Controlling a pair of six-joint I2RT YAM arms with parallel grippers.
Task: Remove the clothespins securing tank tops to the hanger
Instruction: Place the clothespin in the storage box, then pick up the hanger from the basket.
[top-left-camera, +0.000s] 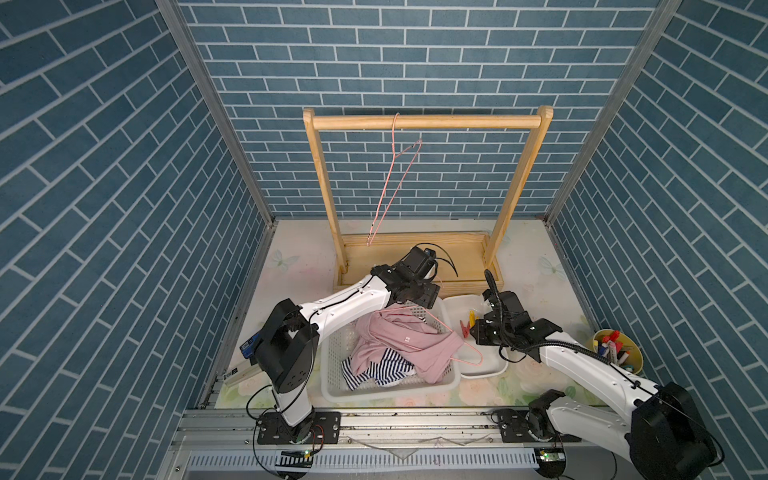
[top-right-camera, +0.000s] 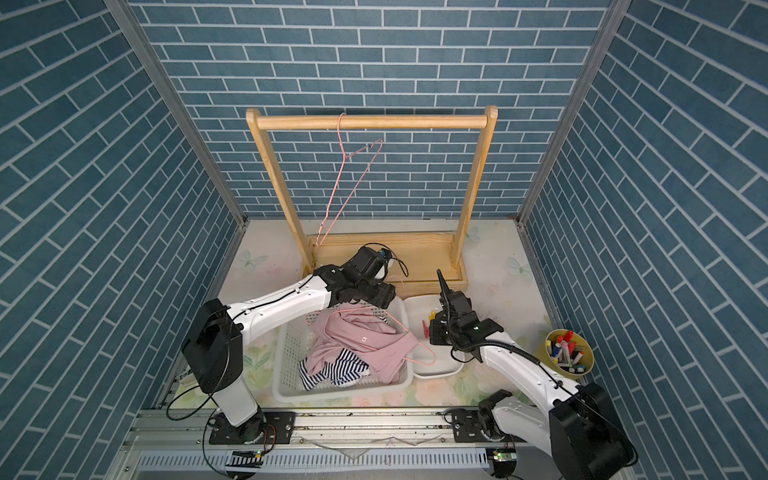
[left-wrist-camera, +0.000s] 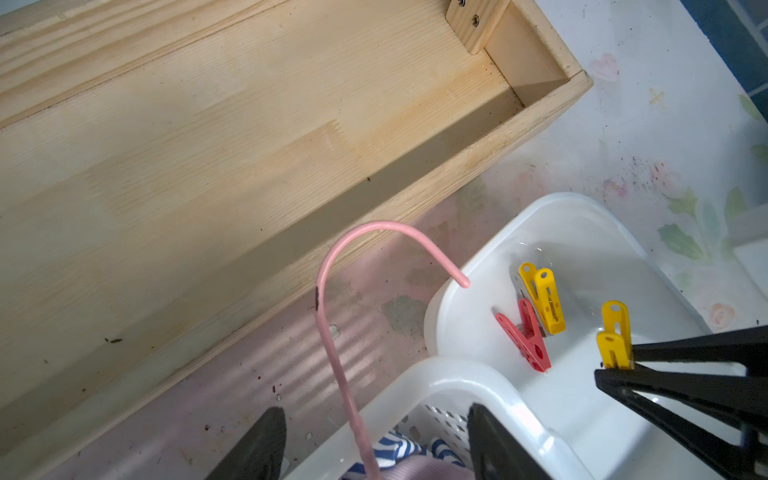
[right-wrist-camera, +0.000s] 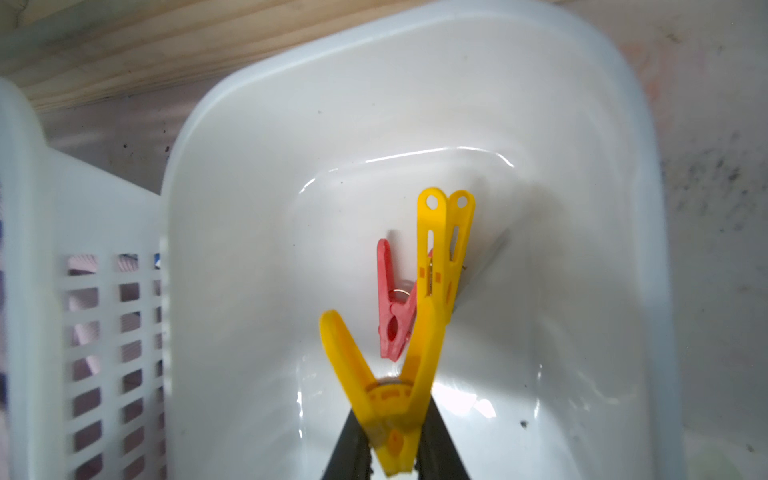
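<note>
Floral tabletop (top-left-camera: 536, 286) — right jaws pinch yellow clothespin (right-wrist-camera: 386, 395).

Floral-covered bench (top-left-camera: 291, 266) as I see it: wooden rack base (top-left-camera: 457, 249) at back edge, centre. White lattice basket (top-left-camera: 386, 392) near front edge, centre. White tub (top-left-camera: 490, 361) butted against basket's right side, just in front of rack base. Yellow marker cup (top-right-camera: 570, 372) by right edge, apart from tub.

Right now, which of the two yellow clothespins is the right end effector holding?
The yellow clothespin clamped in the right end effector, over the white tub; the other yellow clothespin lies loose inside beside the red clothespin.
</note>
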